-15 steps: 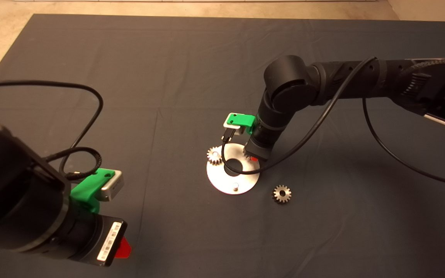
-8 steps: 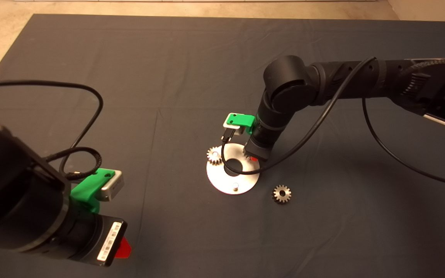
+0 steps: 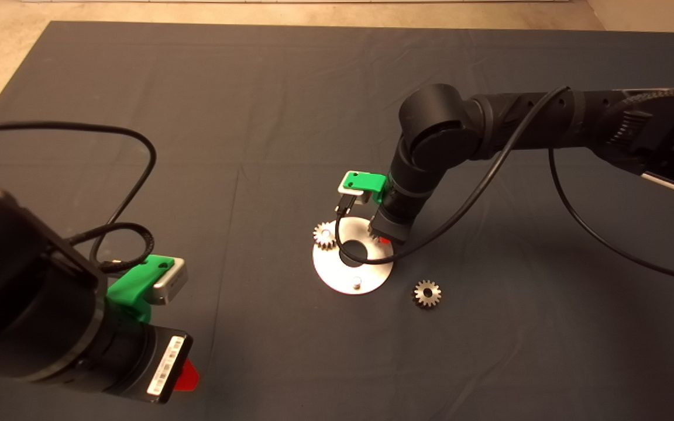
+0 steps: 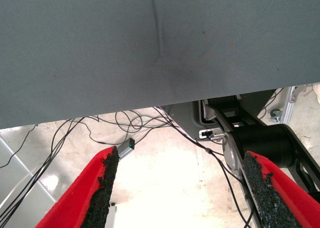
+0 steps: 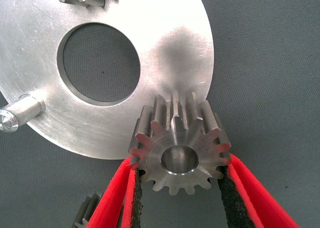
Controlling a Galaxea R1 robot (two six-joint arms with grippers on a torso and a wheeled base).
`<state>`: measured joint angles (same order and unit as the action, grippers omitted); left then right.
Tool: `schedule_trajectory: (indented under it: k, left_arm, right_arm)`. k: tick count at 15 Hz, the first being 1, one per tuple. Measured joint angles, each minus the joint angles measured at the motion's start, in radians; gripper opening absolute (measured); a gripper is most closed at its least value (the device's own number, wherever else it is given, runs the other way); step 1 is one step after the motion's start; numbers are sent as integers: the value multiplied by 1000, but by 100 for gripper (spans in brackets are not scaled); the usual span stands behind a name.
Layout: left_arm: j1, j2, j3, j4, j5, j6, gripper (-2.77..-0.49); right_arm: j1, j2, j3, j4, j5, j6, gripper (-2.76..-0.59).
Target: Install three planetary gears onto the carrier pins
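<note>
A planetary gear (image 5: 175, 133) sits between the red fingers of my right gripper (image 5: 180, 161), which is shut on it. The gear stands over the rim of the white disc (image 5: 165, 48); whether a pin is inside its hole I cannot tell. In the head view the right gripper (image 3: 381, 238) is low over the disc's (image 3: 337, 272) right part. A second gear (image 3: 325, 235) is seated on the disc's left pin. One carrier pin (image 3: 357, 285) stands bare at the near rim, also showing in the right wrist view (image 5: 22, 113). A third gear (image 3: 426, 293) lies on the mat to the disc's right.
My left gripper (image 3: 185, 374) is parked at the lower left, open; in its wrist view its fingers (image 4: 102, 188) frame the mat's edge and a floor with cables. The right arm's black cable (image 3: 348, 257) loops over the disc.
</note>
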<state>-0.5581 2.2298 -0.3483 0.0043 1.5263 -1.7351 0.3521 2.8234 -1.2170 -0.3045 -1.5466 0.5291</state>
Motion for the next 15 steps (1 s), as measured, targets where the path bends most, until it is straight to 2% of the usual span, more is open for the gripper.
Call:
schedule_trajectory:
  k: [7,9,11,15]
  left_arm:
    - [0,0,0,0,0,0,-151]
    - [0,0,0,0,0,0,-151]
    - [0,0,0,0,0,0,-151]
    - [0,0,0,0,0,0,-151]
  right_arm:
    - [5,5,-31,32,5,-24,-242]
    - [5,6,-32,35,5,-27,-242]
    - [5,11,-34,35,-2,-29,-242]
    - [5,12,-29,35,-2,-31,-242]
